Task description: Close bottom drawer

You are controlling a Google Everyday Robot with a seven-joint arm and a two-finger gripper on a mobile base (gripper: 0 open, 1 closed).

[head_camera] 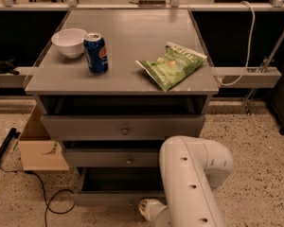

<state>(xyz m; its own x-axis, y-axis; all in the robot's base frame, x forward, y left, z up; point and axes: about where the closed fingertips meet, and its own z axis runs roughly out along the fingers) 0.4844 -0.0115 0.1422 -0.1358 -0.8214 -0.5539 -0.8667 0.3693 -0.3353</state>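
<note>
Bottom drawer (109, 198) sat pulled out at lower centre, front facing the frame's bottom edge, long axis running left-right, box just dark inside. Gripper (146, 208) was right at its front, mostly hidden, so couldn't tell its state.

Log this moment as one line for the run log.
bottom drawer: open, not yet closed | pincer: low at drawer front, mostly hidden by arm | countertop items: untouched

Gripper (149, 210) low beside bent white arm (191, 178)
</note>
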